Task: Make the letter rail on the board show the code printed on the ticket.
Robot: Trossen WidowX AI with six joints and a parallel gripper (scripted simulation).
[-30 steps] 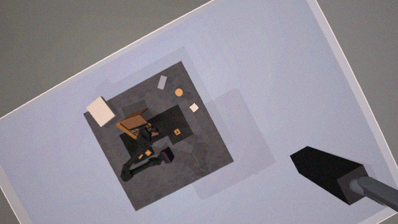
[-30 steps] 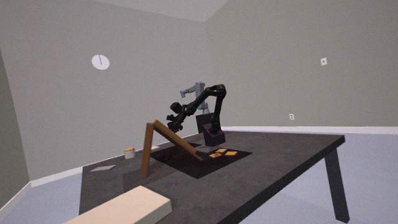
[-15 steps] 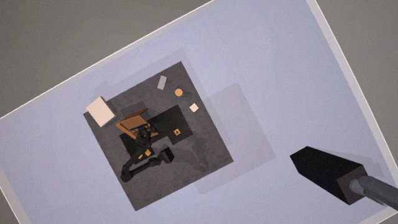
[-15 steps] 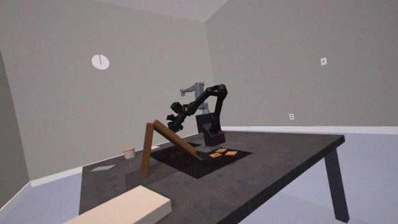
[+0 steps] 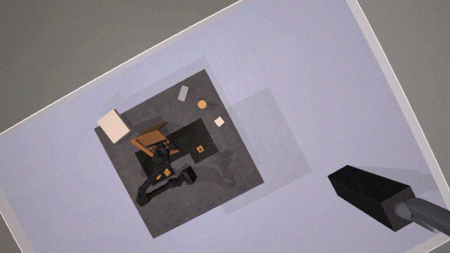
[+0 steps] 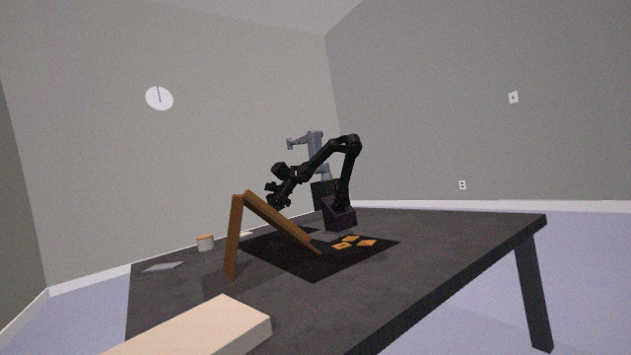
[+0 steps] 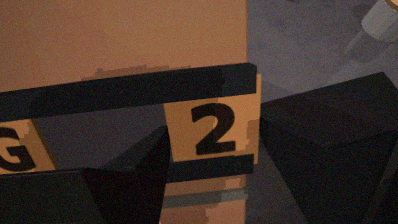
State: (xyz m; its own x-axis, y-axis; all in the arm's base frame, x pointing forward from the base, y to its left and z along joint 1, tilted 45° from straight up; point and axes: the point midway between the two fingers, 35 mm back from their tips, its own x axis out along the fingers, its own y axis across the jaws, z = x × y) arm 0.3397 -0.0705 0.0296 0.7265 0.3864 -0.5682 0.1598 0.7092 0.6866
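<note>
My gripper [image 7: 213, 127] [image 6: 279, 203] is shut on the tile marked 2 [image 7: 182, 145], with one finger at each side edge. The 2 tile stands between the dark upper and lower bars of the letter rail [image 7: 125, 92], at the rail's right end, its right edge slightly beyond the bar ends. A G tile [image 7: 17, 145] sits further left in the rail, apart from the 2 by a gap. The rail is on the tilted wooden board [image 5: 149, 137] [image 6: 276, 222]. A loose A tile [image 5: 200, 149] lies on the black mat [image 5: 190, 137] [image 6: 315, 268]. The ticket's code cannot be read.
Three more loose tiles [image 5: 166, 172] [image 5: 158, 176] lie by the arm. A cylinder with an orange top [image 5: 202, 104] [image 6: 205, 243] [image 7: 380, 22], a small white square [image 5: 219, 121], a grey flat piece [image 5: 183, 93] [image 6: 163, 267] and a large pale box [image 5: 113, 126] [image 6: 197, 330] are around the board.
</note>
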